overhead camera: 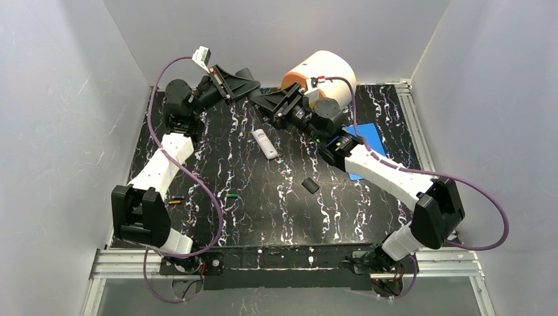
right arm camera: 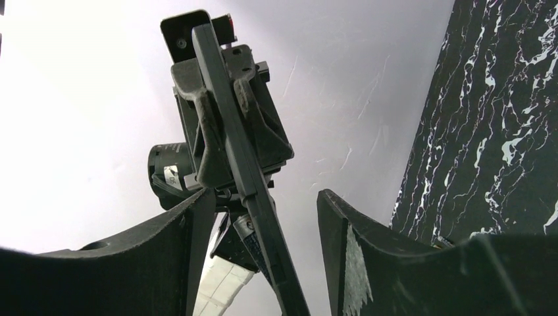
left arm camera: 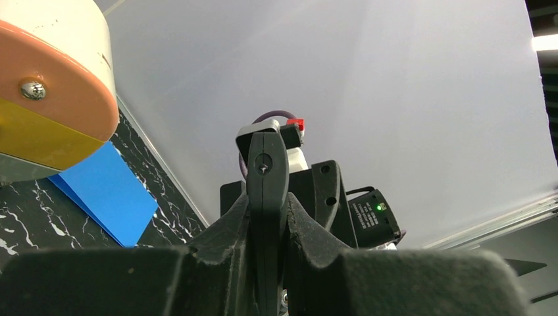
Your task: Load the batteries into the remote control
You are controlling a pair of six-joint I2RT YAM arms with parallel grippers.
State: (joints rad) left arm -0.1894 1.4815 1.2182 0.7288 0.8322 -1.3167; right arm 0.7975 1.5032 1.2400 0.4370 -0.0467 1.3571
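Two tiny batteries lie on the black, white-streaked bench (overhead camera: 263,217), on its left side and near the front. The green battery (overhead camera: 231,195) is a thin little stick lying flat. The orange-yellow battery (overhead camera: 174,201) is just as small and lies further left, close beside the left arm. The two are apart and no hand touches them. They are too small to show which end is which. The white remote (overhead camera: 264,143) lies flat near the middle of the bench, further back. It is much longer than a battery. A small black piece (overhead camera: 310,185) lies alone to its right and nearer the front. Both hands are up at the back of the bench, tip to tip. The left hand (left arm camera: 266,224) is clenched on a thin black slab (right arm camera: 279,263) and holds it edge-on. The right hand (right arm camera: 264,197) is spread, with one finger on each side of that slab and a gap at both sides. A blue card (overhead camera: 370,137) lies on the right, partly under the right arm. An orange and white round tub (overhead camera: 326,69) stands at the back.
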